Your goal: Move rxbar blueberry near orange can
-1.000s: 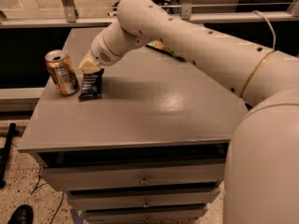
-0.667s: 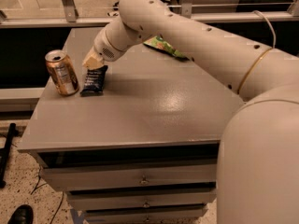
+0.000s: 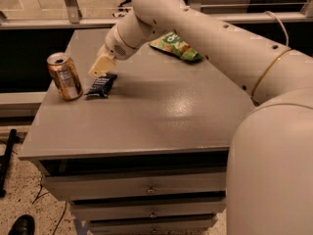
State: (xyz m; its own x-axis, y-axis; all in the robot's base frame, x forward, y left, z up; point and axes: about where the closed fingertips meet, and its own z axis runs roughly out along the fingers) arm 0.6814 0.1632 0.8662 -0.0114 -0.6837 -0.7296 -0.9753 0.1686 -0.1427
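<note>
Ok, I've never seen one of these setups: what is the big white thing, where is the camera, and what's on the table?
The big white shape is a robot's single arm, reaching in from the lower right across a grey table with drawers. Its gripper, the tan tip, hangs just above a small dark blue snack bar. The bar lies flat on the table beside an upright orange can near the left edge. A green chip bag lies farther back. The one view looks down over the table from close to the robot's body. The bar seems to rest on the table, not lifted; whether the gripper touches it, I cannot tell.
</note>
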